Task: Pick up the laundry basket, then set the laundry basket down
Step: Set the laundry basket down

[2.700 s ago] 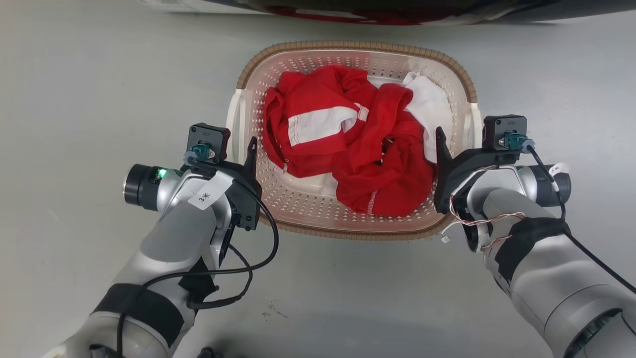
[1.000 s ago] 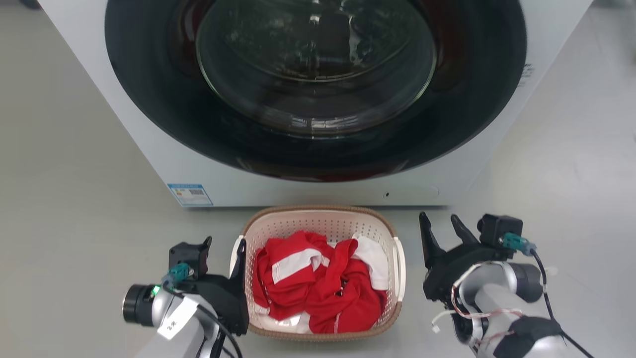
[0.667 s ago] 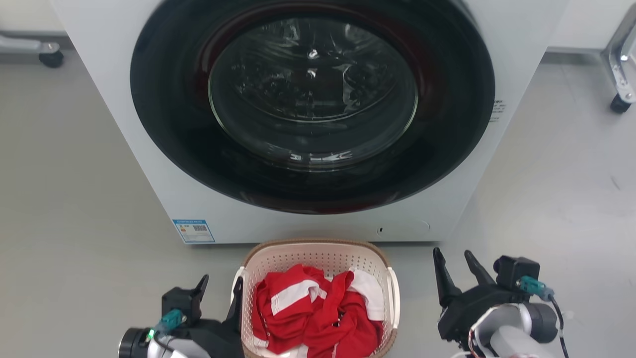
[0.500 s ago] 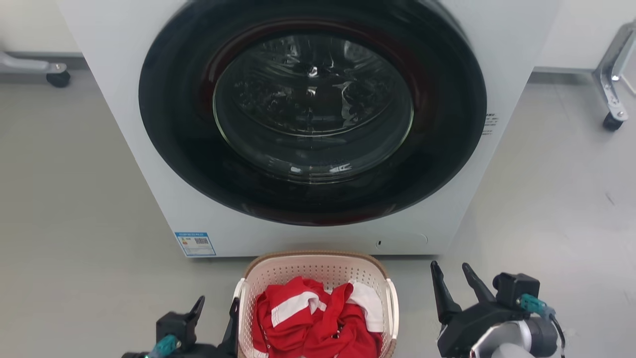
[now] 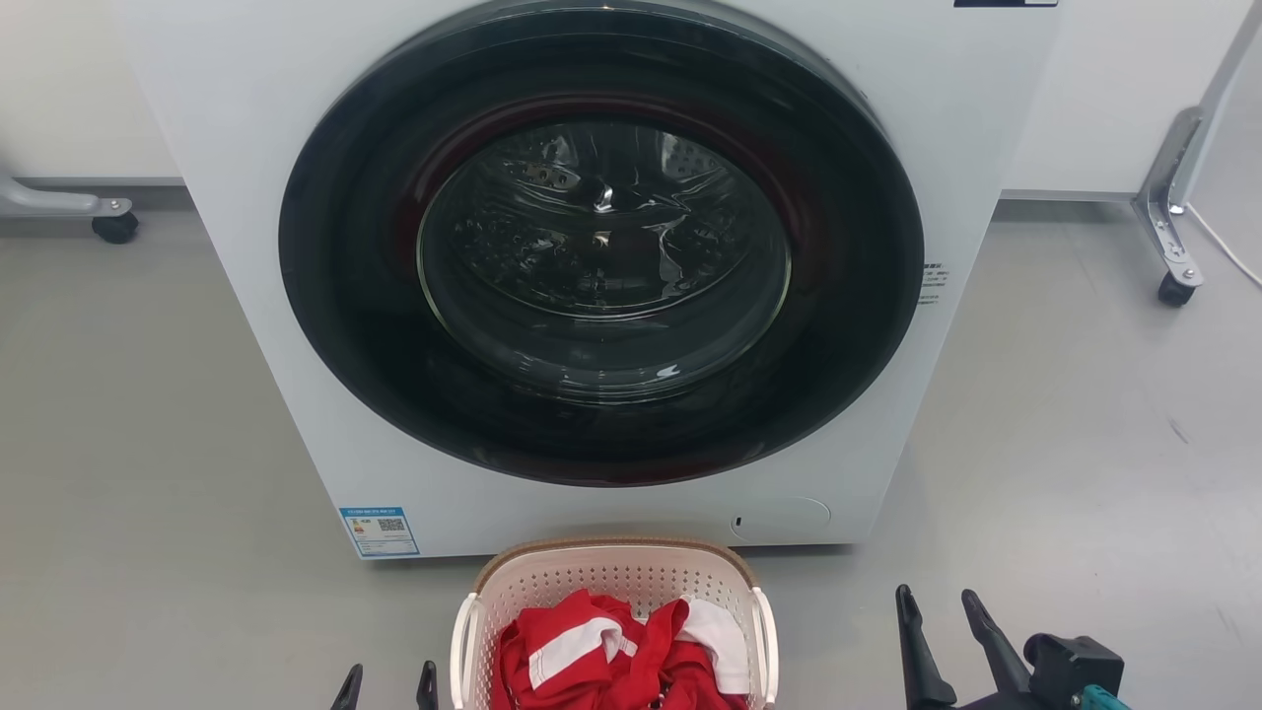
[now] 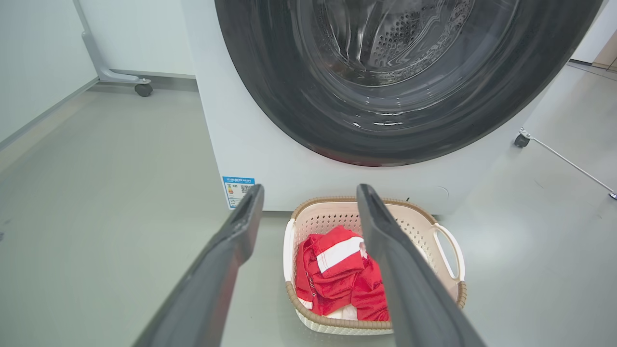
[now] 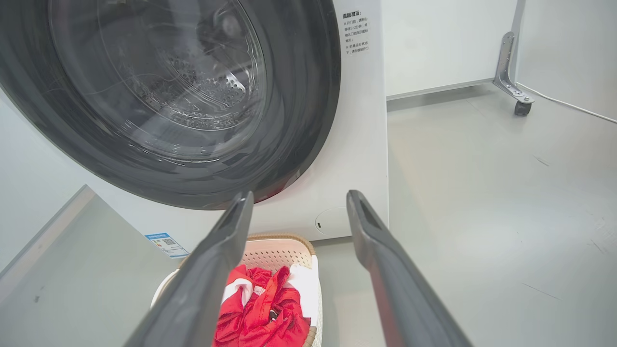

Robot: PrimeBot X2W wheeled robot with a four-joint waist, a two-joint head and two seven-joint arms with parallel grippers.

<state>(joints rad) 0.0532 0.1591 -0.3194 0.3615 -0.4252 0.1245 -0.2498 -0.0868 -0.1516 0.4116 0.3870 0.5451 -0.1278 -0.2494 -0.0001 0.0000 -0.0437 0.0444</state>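
The laundry basket stands on the grey floor just in front of the white washing machine, below its round dark door, which is closed. A heap of red and white clothes lies inside the basket, and its two white side handles are free. At the bottom edge of the head view my left hand shows as two dark fingertips near the basket's left handle, apart from it, fingers spread and gripping nothing. In the left wrist view the basket lies on the floor beyond those parted fingers, clear of them. My right hand rises from the lower right of the head view, further from the basket's right handle, its two long fingers also released and touching nothing; bare floor lies between it and the basket. A small blue-and-white label sits low on the machine's front, left of the basket. A metal frame on castors stands by the wall to the right of the machine.
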